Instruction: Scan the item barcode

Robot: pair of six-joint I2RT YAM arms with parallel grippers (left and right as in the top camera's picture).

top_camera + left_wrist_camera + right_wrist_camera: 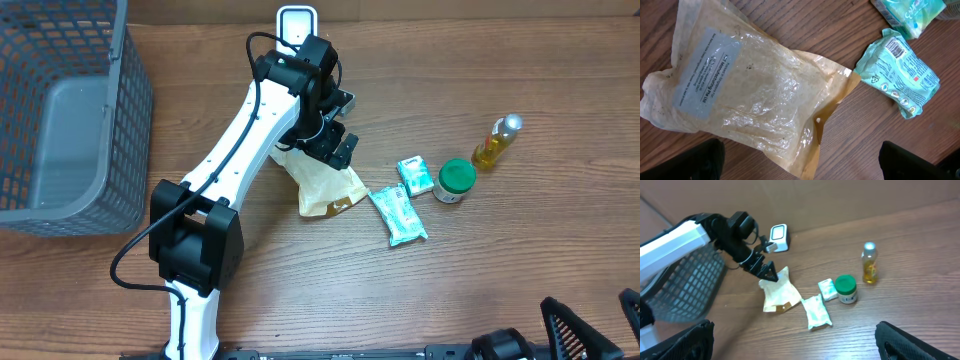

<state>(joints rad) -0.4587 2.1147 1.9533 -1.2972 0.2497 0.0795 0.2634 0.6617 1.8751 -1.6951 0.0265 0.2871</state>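
pouch position: lying flat on the table [500,270] near the middle. The pouch [322,185] is sitting right under the left claw [338,150], with one tan corner just beside the teal packet [398,215]. The scanner [297,22] is standing well apart at the far edge.
left claw: hanging over the pouch's far end, jaws spread wide, gripping nothing.
right claw: the right claw [592,318] is sitting at the near edge, well apart from everything, jaws wide, empty.
pouch look: crinkled clear film front on a tan paper back, showing dark specks inside. A pale blue-grey label [707,72] with small print is facing up. I'm not seeing a barcode on this face.
handling: I'm guessing it's light and limp, so it'll be sagging once lifted. The film is looking slick, so the pads may be sliding.
grip spot: I'm leaning toward the flat sealed tan edge by the hang hole, which looks stiffer than the body. Pinching mid-body would be bunching the film over the label.
risk: the pouch folding over on the way up, and the film throwing glare at the scanner.
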